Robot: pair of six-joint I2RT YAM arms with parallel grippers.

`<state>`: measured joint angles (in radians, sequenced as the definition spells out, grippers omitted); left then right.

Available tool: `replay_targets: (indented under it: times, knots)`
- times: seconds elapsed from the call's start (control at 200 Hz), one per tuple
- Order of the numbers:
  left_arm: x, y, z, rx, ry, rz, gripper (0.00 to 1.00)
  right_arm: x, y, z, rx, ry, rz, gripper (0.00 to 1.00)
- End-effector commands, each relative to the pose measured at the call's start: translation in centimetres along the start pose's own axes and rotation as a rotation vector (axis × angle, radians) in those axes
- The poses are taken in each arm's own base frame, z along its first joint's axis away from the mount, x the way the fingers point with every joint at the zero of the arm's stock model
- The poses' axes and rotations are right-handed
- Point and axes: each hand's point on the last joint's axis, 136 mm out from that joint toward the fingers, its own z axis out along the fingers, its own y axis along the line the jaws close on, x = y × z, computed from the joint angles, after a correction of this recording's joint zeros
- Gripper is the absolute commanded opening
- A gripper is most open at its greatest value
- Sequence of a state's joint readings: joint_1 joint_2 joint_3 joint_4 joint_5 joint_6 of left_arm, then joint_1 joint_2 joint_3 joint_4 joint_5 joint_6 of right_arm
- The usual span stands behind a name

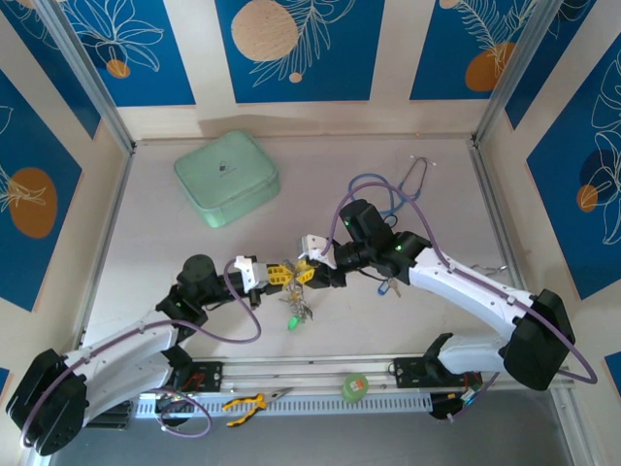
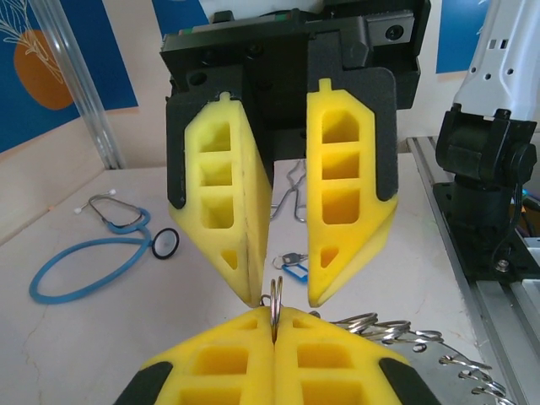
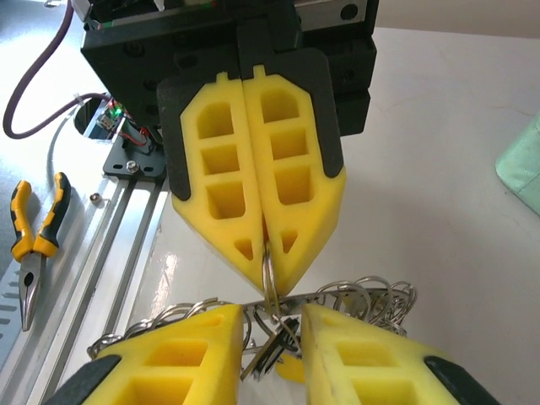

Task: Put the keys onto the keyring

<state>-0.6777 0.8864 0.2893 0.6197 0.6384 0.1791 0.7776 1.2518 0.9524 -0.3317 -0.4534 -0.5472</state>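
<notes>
The left gripper [image 2: 275,314] has its yellow foam fingers pressed together, pinching one thin wire loop at the rim of the keyring [image 2: 426,348]. The loop stands on edge, its plane in line with the seam between the pads. From that pinch, in the left wrist view, the keyring's flat silvery rim runs off toward 4 o'clock, its edge lined with small rounded wire loops that give it a scalloped look. In the right wrist view the same rim lies crosswise, 9 to 3 o'clock, seen nearly edge-on. The right gripper [image 3: 274,337] faces the left one tip to tip with its fingers spread apart. A dark metal key [image 3: 268,350] hangs in the gap between them, with no pad closed on it. From above, the keyring sits at the middle of the table [image 1: 155,252] between the two grippers, and a bunch of keys [image 1: 297,306] with a green tag [image 1: 291,323] trails toward 6 o'clock. A blue-tagged key [image 2: 295,268] lies flat on the table past the right gripper. A blue stethoscope [image 2: 93,266], with soft tube and round chest piece, lies toward 2 o'clock.
</notes>
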Motion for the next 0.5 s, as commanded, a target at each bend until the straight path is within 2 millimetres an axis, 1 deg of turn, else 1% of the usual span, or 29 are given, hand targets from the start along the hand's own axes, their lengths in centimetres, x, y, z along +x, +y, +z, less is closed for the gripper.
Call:
replay_targets:
  times: [0.0, 0.055, 0.115, 0.23, 0.27, 0.28, 0.32, 0.345, 0.395, 0.495]
  knots:
    - [-1.8, -0.7, 0.0, 0.036, -0.073, 0.03, 0.0, -0.6, 0.4, 0.4, -0.032, -0.028, 0.0, 0.23]
    - [-1.7, -0.7, 0.0, 0.038, -0.074, 0.031, 0.0, -0.7, 0.4, 0.6, -0.035, -0.029, -0.006, 0.2]
    - [-1.8, -0.7, 0.1, 0.04, -0.074, 0.03, 0.0, -0.8, 0.4, 0.7, -0.034, -0.032, -0.01, 0.16]
    - [-1.8, -0.6, 0.0, 0.035, -0.074, 0.032, 0.0, -1.2, 0.6, 0.5, -0.05, -0.045, -0.015, 0.0]
    - [-1.7, -0.5, 0.0, 0.028, -0.072, 0.032, 0.0, -1.2, 0.6, 0.5, -0.052, -0.045, -0.015, 0.0]
    - [-1.8, -0.5, 0.0, 0.024, -0.073, 0.035, 0.02, -1.2, 0.6, 0.4, -0.052, -0.044, -0.016, 0.0]
    - [-1.6, -0.2, 0.0, 0.008, -0.067, 0.032, 0.19, -1.2, 0.6, 0.3, -0.05, -0.039, -0.018, 0.0]
    - [-1.6, -0.1, 0.0, 0.003, -0.064, 0.034, 0.23, -1.2, 0.6, 0.3, -0.048, -0.034, -0.02, 0.0]
    - [-1.4, -0.1, -0.1, -0.003, -0.051, 0.041, 0.26, -1.0, 0.5, 0.2, -0.04, -0.016, -0.026, 0.0]
    - [-0.5, 0.0, 0.0, 0.0, 0.021, 0.047, 0.26, -0.3, 0.3, 0.1, -0.016, 0.052, -0.046, 0.0]
